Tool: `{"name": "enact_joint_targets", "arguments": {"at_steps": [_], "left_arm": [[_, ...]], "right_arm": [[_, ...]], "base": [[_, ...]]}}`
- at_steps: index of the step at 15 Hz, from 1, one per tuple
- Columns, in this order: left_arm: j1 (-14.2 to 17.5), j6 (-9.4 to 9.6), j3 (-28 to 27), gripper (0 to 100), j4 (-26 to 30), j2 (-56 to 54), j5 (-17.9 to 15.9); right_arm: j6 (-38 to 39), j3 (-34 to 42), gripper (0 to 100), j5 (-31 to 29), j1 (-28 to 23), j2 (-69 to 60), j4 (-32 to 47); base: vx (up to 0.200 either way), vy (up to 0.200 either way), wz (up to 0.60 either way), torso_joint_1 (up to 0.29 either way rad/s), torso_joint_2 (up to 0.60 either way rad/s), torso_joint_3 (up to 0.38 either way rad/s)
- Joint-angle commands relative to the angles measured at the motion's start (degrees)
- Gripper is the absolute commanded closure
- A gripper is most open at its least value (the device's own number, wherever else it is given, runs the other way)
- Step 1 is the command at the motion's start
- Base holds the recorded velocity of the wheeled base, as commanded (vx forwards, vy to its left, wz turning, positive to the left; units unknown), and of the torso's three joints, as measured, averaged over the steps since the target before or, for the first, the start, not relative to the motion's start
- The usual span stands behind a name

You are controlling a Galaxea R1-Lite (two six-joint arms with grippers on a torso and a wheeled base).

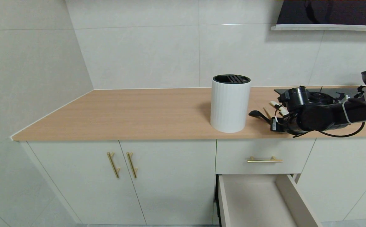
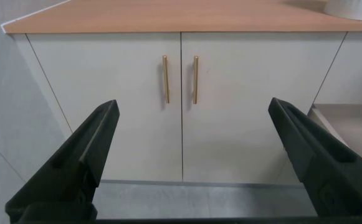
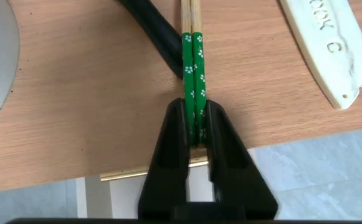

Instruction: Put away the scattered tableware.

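The pair of green-tipped chopsticks (image 3: 192, 62) sits on the counter (image 1: 123, 110), just to the right of the white utensil holder (image 1: 230, 107), with the green ends at the front edge. The right end effector (image 3: 195, 118) is pinched tight on those green ends. I think the job is only starting: nothing looks put away yet. A black handle (image 3: 146, 25) and a cream flat tool (image 3: 324, 50) lie on the counter beside the chopsticks, on the same side of the holder. Under the holder, a drawer (image 1: 252, 195) is pulled open with nothing in it. The right arm comes in low from the holder's right. The left end effector (image 2: 193, 112) is spread wide and holds nothing, low down and facing the cupboard doors (image 2: 243, 124) below and left of the holder.
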Motion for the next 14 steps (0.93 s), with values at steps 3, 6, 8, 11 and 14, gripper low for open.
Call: {"name": "enact_joint_targets", "arguments": {"at_steps": [3, 6, 8, 11, 14], "left_arm": [[0.0, -0.02, 0.0, 0, 0.1, 0.0, 0.0], [0.0, -0.02, 0.0, 0, 0.0, 0.0, 0.0], [0.0, -0.02, 0.0, 0, 0.0, 0.0, 0.0], [0.0, -0.02, 0.0, 0, 0.1, 0.0, 0.0], [0.0, -0.02, 0.0, 0, 0.0, 0.0, 0.0]], "right_arm": [[0.1, 0.2, 100, 0.0, -0.1, -0.6, 0.0], [0.9, 4.3, 100, -0.7, 0.2, -6.7, 0.3], [1.5, 11.1, 100, 0.7, 0.4, -15.5, 0.2], [1.1, 22.3, 100, 3.7, 1.0, -29.3, 0.5], [0.9, 29.5, 100, 6.4, 2.6, -40.8, 3.8]], "base": [[0.000, 0.000, 0.00, 0.000, 0.00, 0.000], [0.000, 0.000, 0.00, 0.000, 0.00, 0.000], [0.000, 0.000, 0.00, 0.000, 0.00, 0.000], [0.000, 0.000, 0.00, 0.000, 0.00, 0.000], [0.000, 0.000, 0.00, 0.000, 0.00, 0.000]]}}
